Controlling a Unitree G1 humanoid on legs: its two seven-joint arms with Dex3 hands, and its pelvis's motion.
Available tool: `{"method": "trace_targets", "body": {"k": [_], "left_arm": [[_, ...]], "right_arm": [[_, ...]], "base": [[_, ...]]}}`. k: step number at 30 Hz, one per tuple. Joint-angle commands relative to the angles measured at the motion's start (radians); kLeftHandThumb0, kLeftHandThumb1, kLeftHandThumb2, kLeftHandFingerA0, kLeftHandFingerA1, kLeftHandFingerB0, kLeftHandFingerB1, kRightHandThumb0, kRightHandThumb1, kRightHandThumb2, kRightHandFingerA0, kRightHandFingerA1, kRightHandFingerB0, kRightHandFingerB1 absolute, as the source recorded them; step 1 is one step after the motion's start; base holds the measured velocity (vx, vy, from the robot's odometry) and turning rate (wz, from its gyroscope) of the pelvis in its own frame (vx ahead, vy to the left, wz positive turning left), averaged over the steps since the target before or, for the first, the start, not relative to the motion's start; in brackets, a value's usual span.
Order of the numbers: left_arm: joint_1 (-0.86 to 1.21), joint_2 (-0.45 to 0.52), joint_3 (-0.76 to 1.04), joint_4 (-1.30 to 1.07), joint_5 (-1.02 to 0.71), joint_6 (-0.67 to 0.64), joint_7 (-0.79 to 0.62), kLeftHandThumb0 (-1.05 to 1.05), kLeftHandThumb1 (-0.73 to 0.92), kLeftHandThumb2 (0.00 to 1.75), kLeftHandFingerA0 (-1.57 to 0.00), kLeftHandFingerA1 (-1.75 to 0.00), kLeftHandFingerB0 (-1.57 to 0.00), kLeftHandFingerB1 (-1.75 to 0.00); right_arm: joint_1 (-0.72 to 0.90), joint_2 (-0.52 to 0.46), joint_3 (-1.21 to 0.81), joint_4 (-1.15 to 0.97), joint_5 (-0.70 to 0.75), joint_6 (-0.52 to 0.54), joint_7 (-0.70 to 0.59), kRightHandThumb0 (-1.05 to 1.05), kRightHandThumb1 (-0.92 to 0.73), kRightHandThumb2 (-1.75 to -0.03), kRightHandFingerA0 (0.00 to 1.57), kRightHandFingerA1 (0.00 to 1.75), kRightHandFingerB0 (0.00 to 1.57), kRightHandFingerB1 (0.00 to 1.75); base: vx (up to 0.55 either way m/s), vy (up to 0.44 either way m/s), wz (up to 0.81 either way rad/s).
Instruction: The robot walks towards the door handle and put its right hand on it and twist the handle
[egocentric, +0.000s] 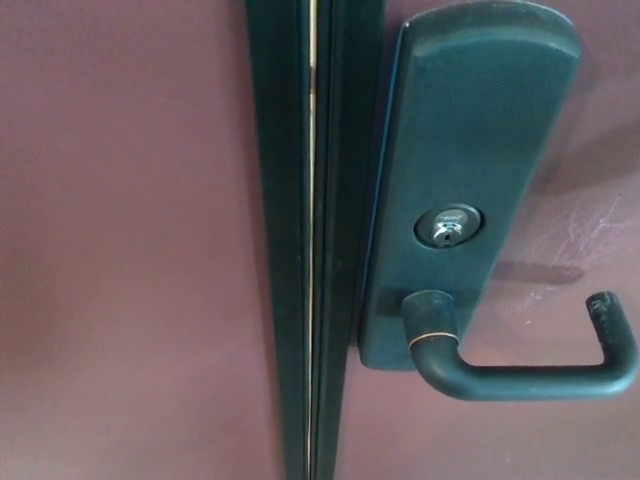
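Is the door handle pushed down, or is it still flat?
Flat. The door handle runs level out from the dark plate, and no hand is on it.

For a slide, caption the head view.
Dark lever handle below keyhole on maroon door; no hand in view.
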Motion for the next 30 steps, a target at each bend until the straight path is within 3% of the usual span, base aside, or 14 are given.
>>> {"method": "trace_targets", "body": {"k": [1,5,13,14,18,19,23,24,25,30], "left_arm": [[-0.008,0.002,0.006,0.002,0.0,0.018,-0.012,-0.28,0.52,0.57,-0.8,-0.74,-0.61,-0.66],[0.005,0.011,-0.002,0.0,0.009,0.016,-0.02,-0.26,0.53,0.56,-0.79,-0.72,-0.6,-0.65],[0.013,0.01,-0.001,0.001,0.008,0.015,-0.018,-0.27,0.52,0.56,-0.79,-0.72,-0.61,-0.65],[0.013,0.01,-0.001,0.002,0.008,0.017,-0.017,-0.27,0.52,0.56,-0.79,-0.73,-0.6,-0.65],[0.015,0.008,-0.001,0.001,0.008,0.016,-0.016,-0.26,0.52,0.56,-0.79,-0.73,-0.6,-0.65],[0.013,0.007,0.0,0.002,0.007,0.019,-0.016,-0.26,0.52,0.56,-0.79,-0.73,-0.6,-0.65],[0.012,0.007,0.003,0.002,0.004,0.021,-0.024,-0.26,0.52,0.56,-0.79,-0.72,-0.61,-0.66],[0.012,0.008,0.003,0.002,0.004,0.02,-0.025,-0.27,0.52,0.56,-0.79,-0.72,-0.61,-0.65],[0.013,0.008,0.002,0.002,0.005,0.02,-0.026,-0.27,0.52,0.56,-0.79,-0.72,-0.61,-0.65],[0.02,0.011,-0.006,0.003,0.013,0.015,-0.029,-0.27,0.52,0.56,-0.8,-0.72,-0.61,-0.65]], "right_arm": [[-0.101,-0.108,0.076,-0.006,0.009,0.12,0.055,-0.69,-0.33,-0.72,0.79,0.61,0.59,0.49],[-0.197,-0.182,0.175,-0.019,-0.009,0.171,0.053,-0.68,-0.33,-0.73,0.76,0.6,0.55,0.47],[-0.422,-0.22,0.422,-0.033,-0.037,0.234,0.01,-0.67,-0.34,-0.74,0.74,0.59,0.53,0.47],[-0.448,-0.216,0.449,-0.037,-0.043,0.241,0.007,-0.71,-0.42,-0.56,0.7,0.48,0.62,0.41],[-0.527,-0.201,0.522,-0.052,-0.073,0.269,0.008,-0.66,-0.44,-0.55,0.69,0.49,0.59,0.41],[-0.536,-0.204,0.528,-0.059,-0.078,0.278,0.01,-0.65,-0.37,-0.78,0.66,0.6,0.44,0.46],[-0.552,-0.207,0.52,-0.086,-0.089,0.309,0.021,-0.68,-0.43,-0.79,0.59,0.59,0.39,0.44],[-0.552,-0.206,0.513,-0.095,-0.088,0.321,0.021,-0.62,-0.48,-0.55,0.57,0.48,0.5,0.39],[-0.545,-0.201,0.505,-0.108,-0.089,0.327,0.02,-0.6,-0.4,-0.8,0.53,0.59,0.39,0.48],[-0.51,-0.174,0.51,-0.178,-0.124,0.357,0.009,-0.6,-0.42,-0.8,0.46,0.57,0.36,0.48]], "base": [[0.0,0.0,0.0],[0.0,0.0,0.0],[0.0,0.0,0.0],[0.0,0.0,0.0],[0.0,0.0,0.0],[0.0,0.0,0.0],[0.0,0.0,0.0],[0.0,0.0,0.0],[0.0,0.0,0.0],[0.0,0.0,0.0]]}}
